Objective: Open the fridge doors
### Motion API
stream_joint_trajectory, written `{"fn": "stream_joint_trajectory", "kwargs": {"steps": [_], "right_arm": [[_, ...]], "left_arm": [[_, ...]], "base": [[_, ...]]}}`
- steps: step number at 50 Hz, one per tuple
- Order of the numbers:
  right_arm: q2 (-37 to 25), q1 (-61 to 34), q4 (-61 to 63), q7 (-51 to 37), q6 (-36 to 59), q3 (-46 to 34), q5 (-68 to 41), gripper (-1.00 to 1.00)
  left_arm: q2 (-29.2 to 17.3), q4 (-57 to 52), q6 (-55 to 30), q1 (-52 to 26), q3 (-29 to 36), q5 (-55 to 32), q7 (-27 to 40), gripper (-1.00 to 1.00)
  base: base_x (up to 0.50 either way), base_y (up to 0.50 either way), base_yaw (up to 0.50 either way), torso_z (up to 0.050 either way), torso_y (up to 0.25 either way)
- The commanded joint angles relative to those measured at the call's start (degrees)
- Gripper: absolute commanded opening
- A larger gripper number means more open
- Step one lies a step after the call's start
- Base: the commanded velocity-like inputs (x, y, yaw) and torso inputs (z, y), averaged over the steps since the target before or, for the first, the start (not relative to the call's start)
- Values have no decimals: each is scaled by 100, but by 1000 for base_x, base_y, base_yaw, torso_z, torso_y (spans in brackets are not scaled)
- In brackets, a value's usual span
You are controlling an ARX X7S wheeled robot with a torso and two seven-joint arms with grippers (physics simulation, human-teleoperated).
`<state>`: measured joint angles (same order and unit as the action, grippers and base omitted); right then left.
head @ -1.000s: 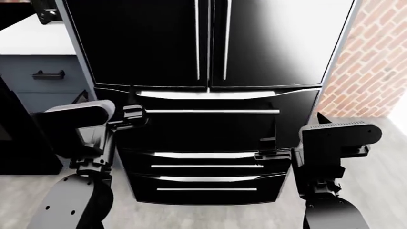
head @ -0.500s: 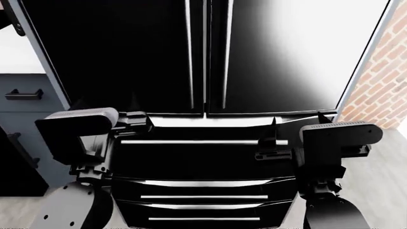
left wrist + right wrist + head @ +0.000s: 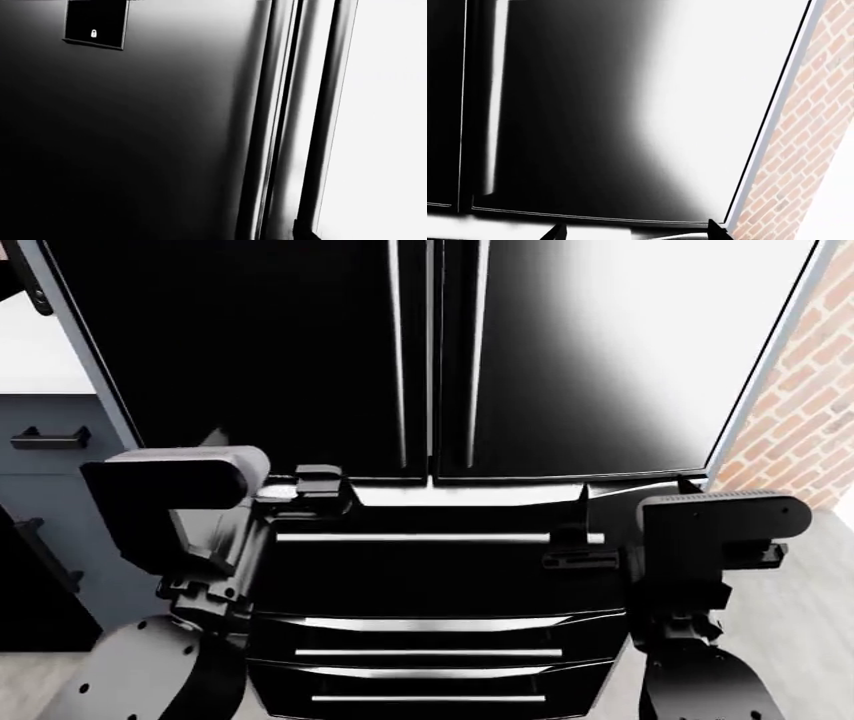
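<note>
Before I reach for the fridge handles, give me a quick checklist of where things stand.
1. Fridge doors both shut, seam closed: ok as a start.
2. Both vertical handles visible and unobstructed, left handle, right handle: ok.
3. Left pincer low, near the doors' bottom edge, not on its handle: not ok.
4. Right pincer in front of the top drawer, below the doors: not ok.
5. Pincer openings: cannot tell.
6. Brick wall close beside the right door; swing clearance: cannot tell.

I can read no words or numbers anywhere. One sign shows: a small white padlock icon (image 3: pixel 93 34) on a black panel (image 3: pixel 96 24) on the left fridge door (image 3: pixel 133 140).
</note>
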<state>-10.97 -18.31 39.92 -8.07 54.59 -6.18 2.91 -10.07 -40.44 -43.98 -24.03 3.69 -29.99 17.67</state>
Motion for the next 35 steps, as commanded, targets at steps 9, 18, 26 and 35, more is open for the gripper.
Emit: {"fn": "stream_joint_trajectory", "kwargs": {"steps": [9, 18, 26, 35], "right_arm": [[37, -105, -220, 14, -29, 74, -165, 100], [5, -143, -205, 34, 87, 74, -218, 100], [6, -126, -222, 50, 101, 117, -290, 100], [2, -124, -152, 40, 155, 136, -338, 100]], "left_arm": [[827, -562, -2361, -1318, -133, -1767, 1226, 100], [921, -38, -2061, -1750, 523, -1644, 1746, 100], [917, 896, -1708, -2479, 1063, -1343, 2053, 100], [861, 1962, -1064, -2849, 1687, -782, 2103, 100]], "base": [[0, 0, 0, 0, 0], [0, 0, 0, 0, 0], [0, 0, 0, 0, 0], [0, 0, 0, 0, 0]]}}
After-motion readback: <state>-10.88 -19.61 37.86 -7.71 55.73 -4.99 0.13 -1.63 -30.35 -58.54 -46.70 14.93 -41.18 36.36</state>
